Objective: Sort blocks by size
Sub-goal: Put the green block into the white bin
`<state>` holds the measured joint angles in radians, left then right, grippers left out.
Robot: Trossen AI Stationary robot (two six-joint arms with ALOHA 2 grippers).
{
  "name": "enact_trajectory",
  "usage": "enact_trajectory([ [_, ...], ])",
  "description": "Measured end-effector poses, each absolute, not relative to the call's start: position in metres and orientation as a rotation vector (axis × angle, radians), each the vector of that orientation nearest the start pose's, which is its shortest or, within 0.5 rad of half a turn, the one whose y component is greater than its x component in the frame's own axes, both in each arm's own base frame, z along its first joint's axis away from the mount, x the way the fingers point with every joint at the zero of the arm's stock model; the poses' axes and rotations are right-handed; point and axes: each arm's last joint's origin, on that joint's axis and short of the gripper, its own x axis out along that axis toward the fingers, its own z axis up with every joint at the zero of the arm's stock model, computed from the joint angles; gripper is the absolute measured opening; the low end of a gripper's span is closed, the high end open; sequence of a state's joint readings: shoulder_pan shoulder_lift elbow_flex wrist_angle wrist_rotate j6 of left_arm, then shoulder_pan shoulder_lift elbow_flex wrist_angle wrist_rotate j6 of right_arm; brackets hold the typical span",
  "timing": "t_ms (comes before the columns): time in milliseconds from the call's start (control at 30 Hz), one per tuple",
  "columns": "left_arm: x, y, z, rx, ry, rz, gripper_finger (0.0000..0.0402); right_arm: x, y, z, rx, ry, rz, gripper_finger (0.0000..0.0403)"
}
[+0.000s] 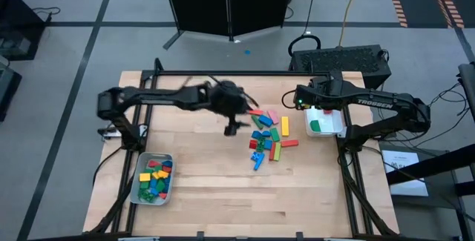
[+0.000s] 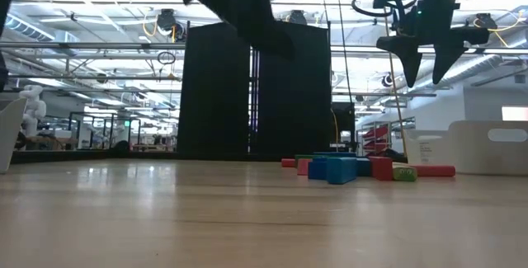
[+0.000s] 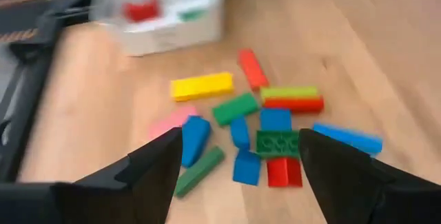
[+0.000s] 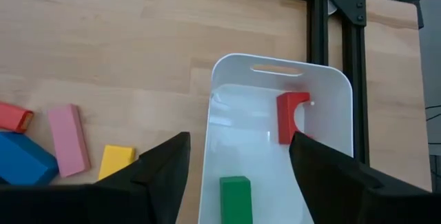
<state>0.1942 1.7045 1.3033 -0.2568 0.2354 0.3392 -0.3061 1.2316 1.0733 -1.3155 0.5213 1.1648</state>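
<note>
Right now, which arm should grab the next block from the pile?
Probably left. The left gripper hangs open right beside the pile, facing it. The right gripper is open over the white tray, farther away.

Robotics lab: ceiling pipes (image 2: 99,21), black enclosure (image 2: 256,95).

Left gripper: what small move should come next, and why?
Probably a descent onto one block. The left gripper hangs open and empty above the loose pile of blocks, its fingers framing them; the right gripper hovers open over the white tray.

Loose blocks on the tabletop (image 1: 208,182) between trays.
</note>
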Motion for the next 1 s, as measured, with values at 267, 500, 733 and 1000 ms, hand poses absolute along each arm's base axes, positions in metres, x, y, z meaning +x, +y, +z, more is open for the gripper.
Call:
enact_trajectory([
  [267, 0.406, 0.065, 0.196, 0.347, 0.723, -0.25, 0.029, 0.18, -0.072, 0.281, 0.723, 0.914, -1.418, 0.0242],
  [500, 0.421, 0.083, 0.172, 0.365, 0.743, -0.158, 0.029, 0.18, -0.072, 0.281, 0.707, 0.926, -1.406, 0.0242],
  [733, 0.424, 0.1, 0.153, 0.237, 0.845, -0.054, 0.029, 0.18, -0.072, 0.281, 0.686, 0.942, -1.388, 0.0242],
  [1000, 0.423, 0.106, 0.15, 0.279, 0.847, -0.081, 0.029, 0.184, -0.073, 0.281, 0.663, 0.928, -1.353, 0.0242],
])
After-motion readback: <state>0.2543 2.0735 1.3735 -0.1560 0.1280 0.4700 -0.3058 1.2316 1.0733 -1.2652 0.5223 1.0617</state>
